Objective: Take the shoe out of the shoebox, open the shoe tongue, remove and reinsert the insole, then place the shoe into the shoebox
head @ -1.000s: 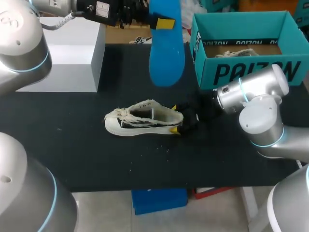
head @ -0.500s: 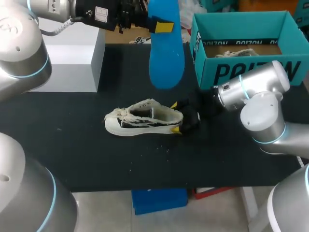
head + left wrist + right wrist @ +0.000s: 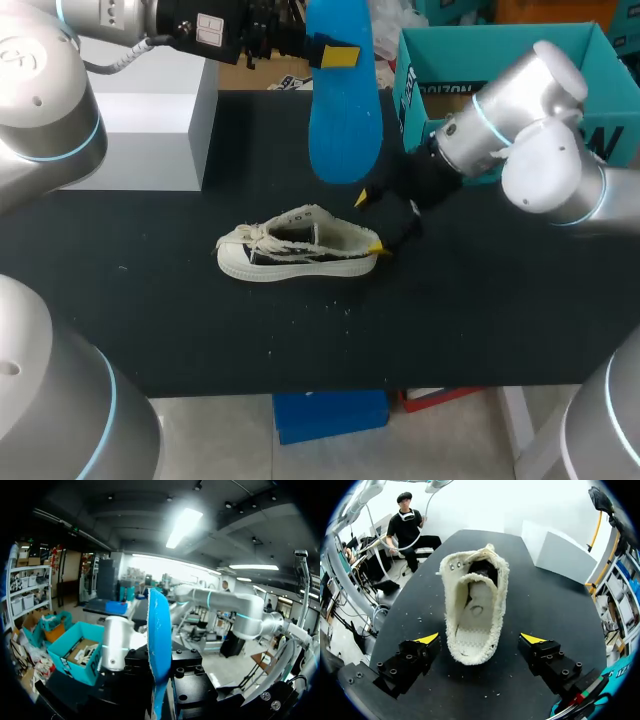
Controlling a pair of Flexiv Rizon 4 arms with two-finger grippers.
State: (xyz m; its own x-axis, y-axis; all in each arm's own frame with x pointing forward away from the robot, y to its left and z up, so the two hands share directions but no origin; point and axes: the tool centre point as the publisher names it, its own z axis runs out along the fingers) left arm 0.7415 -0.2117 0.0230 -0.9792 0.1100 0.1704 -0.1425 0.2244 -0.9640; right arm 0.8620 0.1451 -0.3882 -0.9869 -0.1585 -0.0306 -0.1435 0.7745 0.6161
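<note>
Shoe point(image 3: 298, 245) and shoebox point(image 3: 500, 48) share a black counter point(image 3: 200, 320) that fills most of the head view. The biggest thing on it is a pale grey block point(image 3: 150, 110) at the far left corner. The teal shoebox stands open at the far right, well apart from the shoe, and my right arm crosses in front of its front wall.

Next in size is the blue insole point(image 3: 345, 110). It is held in the air over the far middle of the counter, between block and shoebox, hanging lengthwise with a rounded end down. The left tool point(image 3: 335, 48) is clamped on its upper part, a yellow tip flat against its face. In the left wrist view the insole point(image 3: 159, 645) stands edge-on, pinched between the black finger bodies.

The shoe, a cream sneaker with frayed edges and dark side panels, rests on its sole near the middle of the counter, toe toward my left and heel toward my right. In the right wrist view the shoe point(image 3: 475, 600) gapes open from above, showing its pale inside.

The right tool point(image 3: 368, 222) sits at the heel with its fingers spread wide. In its own view the right tool point(image 3: 480, 638) has one yellow tip on each side of the heel, with a gap at both.
</note>
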